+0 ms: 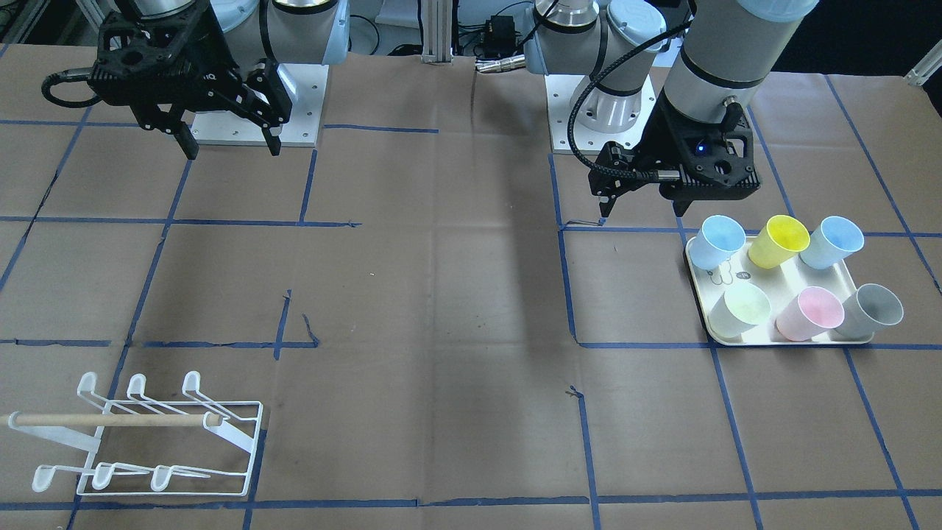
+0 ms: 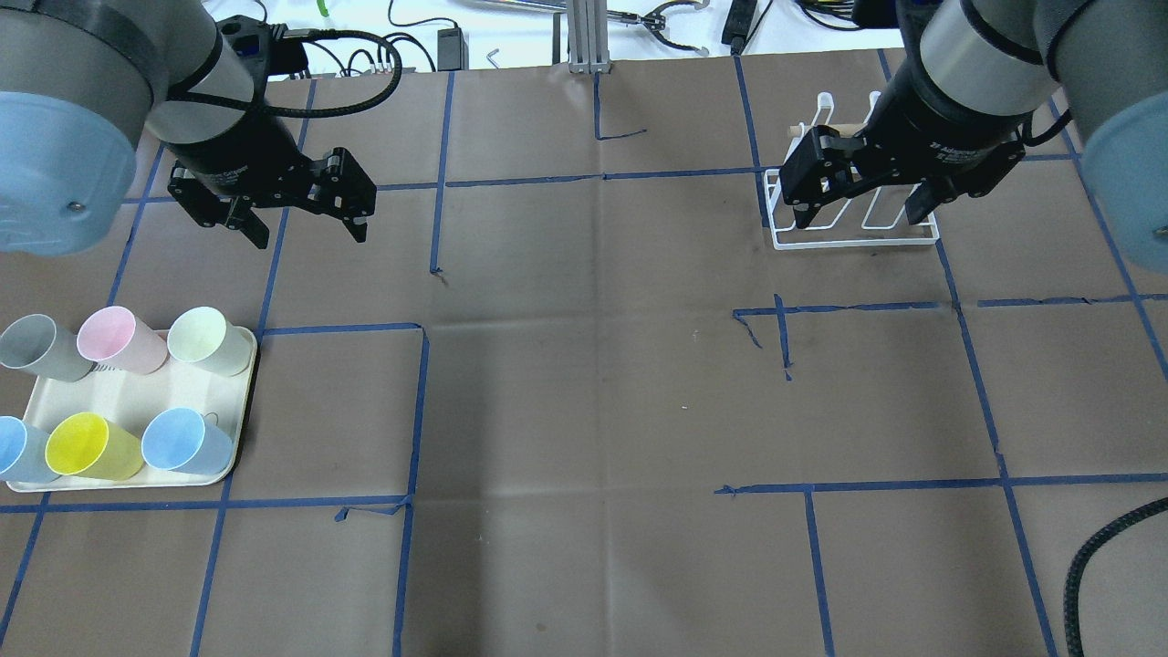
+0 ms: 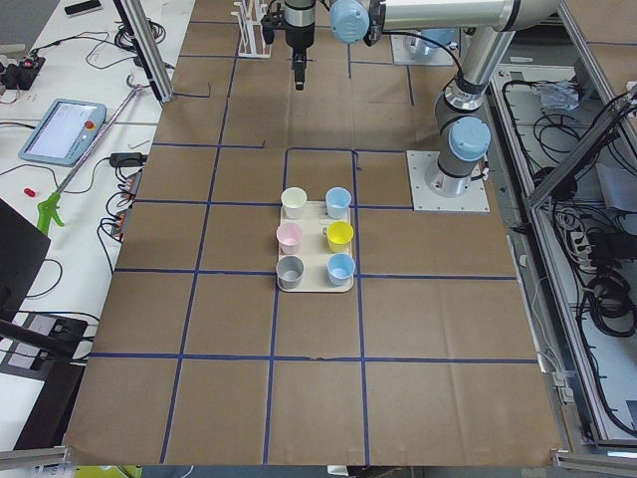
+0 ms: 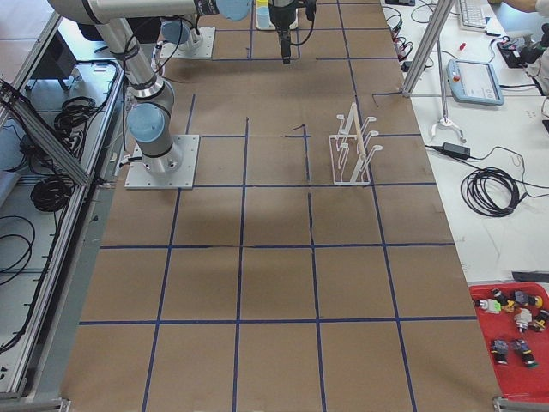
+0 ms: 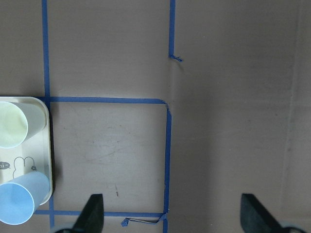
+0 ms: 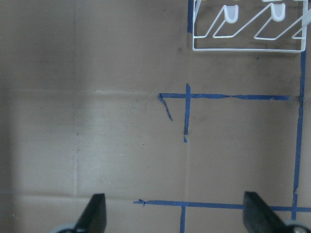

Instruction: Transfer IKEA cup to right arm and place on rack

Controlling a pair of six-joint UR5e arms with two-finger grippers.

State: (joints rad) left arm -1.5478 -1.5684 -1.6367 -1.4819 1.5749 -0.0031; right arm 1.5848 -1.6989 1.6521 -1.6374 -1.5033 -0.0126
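Several coloured cups stand on a cream tray [image 2: 137,392] at the table's left side: grey [image 2: 36,347], pink [image 2: 119,339], pale green [image 2: 208,340], yellow [image 2: 91,446] and two blue ones [image 2: 185,442]. My left gripper [image 2: 308,233] hangs open and empty above the table, to the right of the tray. The left wrist view shows its tips [image 5: 92,213] and the tray's edge [image 5: 41,160]. The white wire rack [image 1: 147,434] with its wooden dowel stands at the far right. My right gripper [image 2: 858,219] hangs open and empty above the table, short of the rack.
Blue tape lines grid the brown paper table cover. The arms' base plates [image 1: 257,103] sit at the robot's side. A black cable [image 2: 1104,547] loops in at the near right. A red parts bin [image 4: 515,335] and a pendant [image 3: 62,129] lie off the table.
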